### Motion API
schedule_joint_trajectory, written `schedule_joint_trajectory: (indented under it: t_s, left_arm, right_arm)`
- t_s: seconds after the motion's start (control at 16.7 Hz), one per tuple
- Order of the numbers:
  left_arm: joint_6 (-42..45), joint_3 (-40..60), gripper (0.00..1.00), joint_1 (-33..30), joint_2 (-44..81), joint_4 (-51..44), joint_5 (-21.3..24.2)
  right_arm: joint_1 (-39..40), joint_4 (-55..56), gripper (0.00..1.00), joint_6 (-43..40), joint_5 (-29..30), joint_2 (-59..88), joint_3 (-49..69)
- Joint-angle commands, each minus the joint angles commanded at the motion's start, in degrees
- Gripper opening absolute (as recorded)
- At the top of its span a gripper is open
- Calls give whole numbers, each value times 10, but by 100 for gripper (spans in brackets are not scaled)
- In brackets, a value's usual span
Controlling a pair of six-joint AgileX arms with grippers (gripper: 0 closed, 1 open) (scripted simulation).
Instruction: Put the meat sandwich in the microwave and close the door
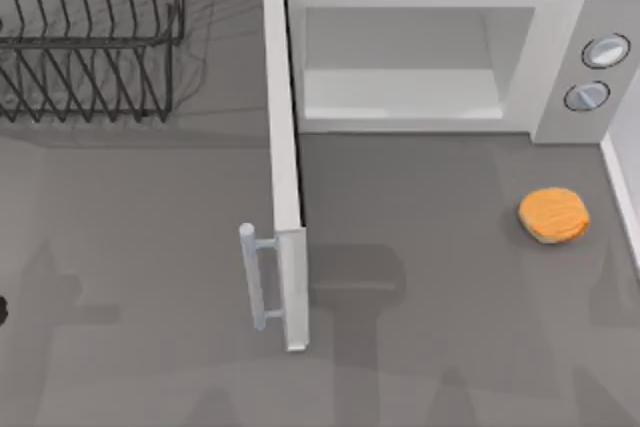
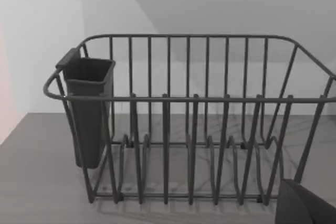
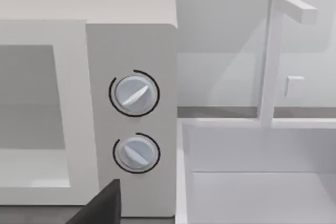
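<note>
Since the door (image 1: 284, 177) stands swung wide at centre frame, the microwave (image 1: 430, 57) cavity gapes ready, while the meat sandwich (image 1: 553, 214) waits on the counter (image 1: 430, 277) at right; I cannot tell how either arm's jaws stand.

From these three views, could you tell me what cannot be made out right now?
- Left gripper: left wrist view's edge cuts it to a dark corner; open or shut is unclear.
- Right gripper: same, a dark wedge at the right wrist view's edge.
- Dish rack: cut off by the top view's edge.
- Microwave cavity's ceiling: hidden under its roof, top view.
</note>
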Motion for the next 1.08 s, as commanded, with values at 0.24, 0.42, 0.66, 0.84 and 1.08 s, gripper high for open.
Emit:
schedule_joint_trajectory:
  t_s: [0.24, 0.42, 0.66, 0.84, 1.08]
  left_arm:
    - [0, 1, 0, 0, 1, -1, 1]
    - [0, 12, 0, -18, -1, -12, -18]
    - [0, 37, 0, -80, -5, -46, -78]
    - [0, 50, 0, -124, -8, -61, -123]
    - [0, 54, 0, -134, -9, -63, -133]
  right_arm:
    - [0, 0, 100, 0, 0, 0, 0]
    - [0, 0, 100, 0, 0, 0, 0]
    - [0, 0, 100, 0, 0, 0, 0]
    - [0, 0, 100, 0, 0, 0, 0]
    - [0, 0, 100, 0, 0, 0, 0]
